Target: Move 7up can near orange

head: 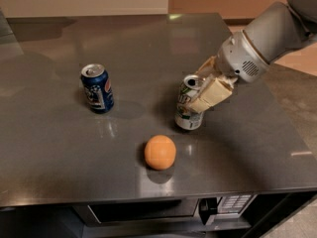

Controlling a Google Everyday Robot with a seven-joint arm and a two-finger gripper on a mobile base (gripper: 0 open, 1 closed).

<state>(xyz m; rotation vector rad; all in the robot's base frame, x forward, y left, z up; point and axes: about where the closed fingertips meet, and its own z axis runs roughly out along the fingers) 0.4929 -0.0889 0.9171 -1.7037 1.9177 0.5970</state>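
The 7up can (188,109) is silvery-white with green markings and is held slightly tilted just above the grey table top, right of centre. My gripper (204,94) comes in from the upper right and is shut on the can's upper part, its tan fingers (212,94) against the can's side. The orange (160,152) lies on the table a little to the front left of the can, a short gap apart from it.
A dark blue Pepsi can (97,88) stands upright on the left half of the table (59,148). The table's front edge runs just below the orange. A microwave-like appliance (223,205) shows under the table front.
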